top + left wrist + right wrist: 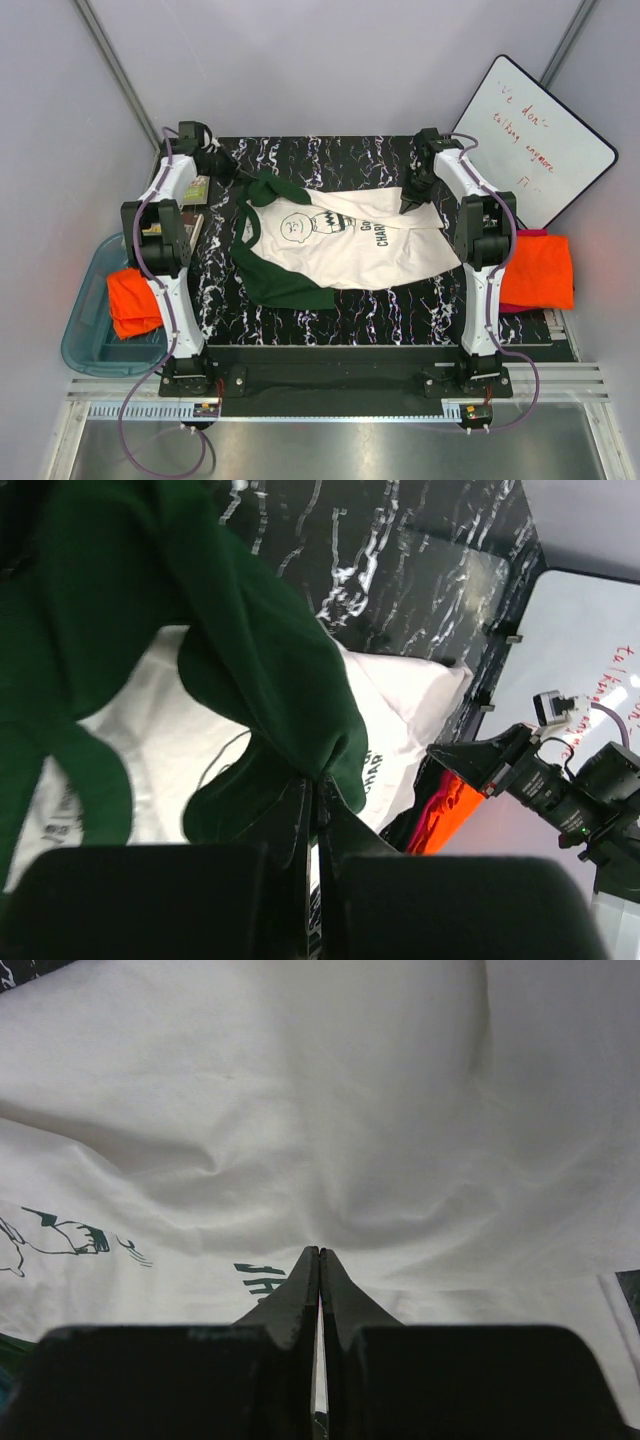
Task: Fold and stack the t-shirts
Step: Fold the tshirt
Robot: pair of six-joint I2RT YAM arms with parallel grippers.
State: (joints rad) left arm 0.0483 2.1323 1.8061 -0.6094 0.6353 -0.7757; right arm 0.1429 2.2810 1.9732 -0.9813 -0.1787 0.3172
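A cream t-shirt point(350, 245) with dark green sleeves and a black cartoon print lies spread on the black marbled table point(330, 160). My left gripper point(242, 180) is at the shirt's far left and is shut on the upper green sleeve point(270, 660), which drapes up from its jaws point(320, 782). My right gripper point(408, 204) is at the far right of the shirt. Its jaws point(319, 1251) are shut on a fold of the cream cloth point(330, 1120). One orange t-shirt point(135, 300) lies in a bin at the left, another point(540, 270) to the right of the table.
A blue plastic bin point(90, 335) stands off the table's left edge. A whiteboard point(545, 135) with red writing leans at the back right. Small flat items point(195, 190) lie near the left arm. The arm bases stand along the near edge.
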